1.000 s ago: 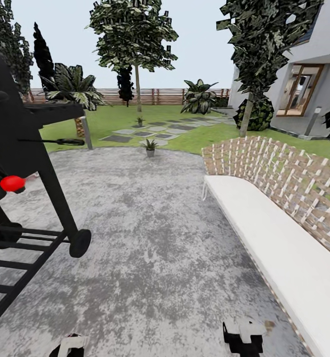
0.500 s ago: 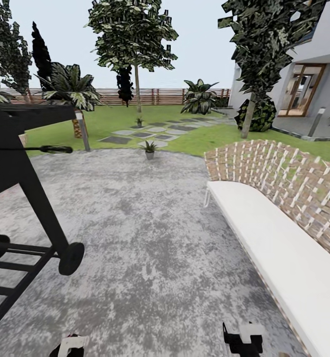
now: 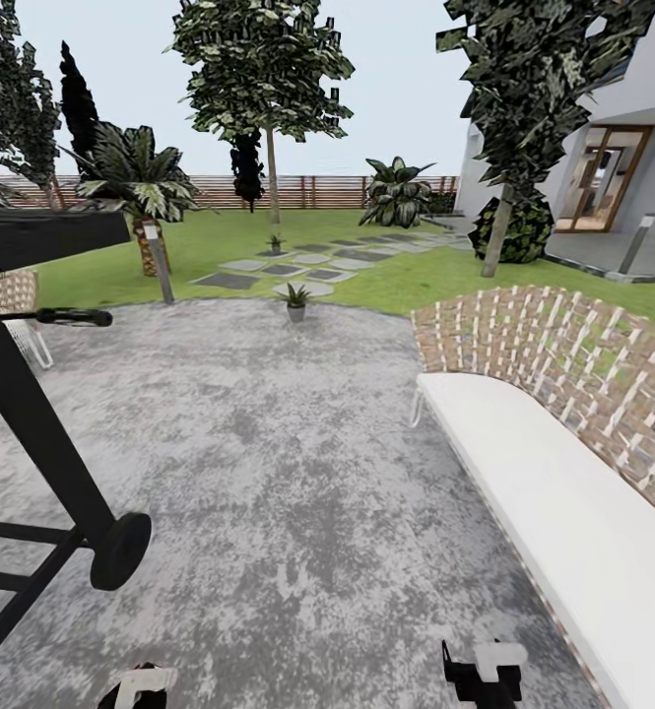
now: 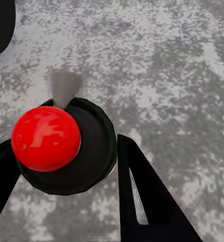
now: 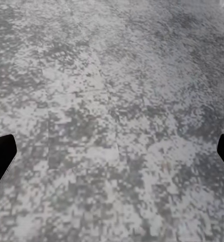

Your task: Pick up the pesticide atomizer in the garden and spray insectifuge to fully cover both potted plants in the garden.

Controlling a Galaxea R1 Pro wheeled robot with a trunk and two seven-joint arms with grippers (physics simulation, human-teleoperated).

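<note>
1. A round grey paved patio (image 3: 297,473) is seen ahead in the head view, with lawn (image 3: 406,281), stepping stones (image 3: 288,266), trees, a wooden fence (image 3: 317,190) and a white house (image 3: 622,167) beyond it.
2. One potted plant (image 3: 294,298) stands at the far edge of the patio, where the paving meets the grass. A second potted plant (image 3: 276,241) is seen farther off among the stepping stones, too small for detail.
3. A black wheeled grill (image 3: 41,394) stands at the left of the patio and a wicker bench (image 3: 563,433) with a white cushion at the right.
4. In the left wrist view a black round object with a red ball-shaped cap (image 4: 45,138) sits between the dark fingers of the left gripper (image 4: 66,171). It is judged to be the sprayer seen end-on, already picked up, though its white part is hidden.
5. The left jaws appear closed against that object, one finger at each side of it.
6. The right gripper (image 5: 112,151) is spread wide, its two fingertips showing at opposite edges of the right wrist view with bare paving between them; nothing is held.
7. Progress, as judged: the pick-up seems done. Both plants are well apart from the robot, so the approach and the spraying of each plant are left.
</note>
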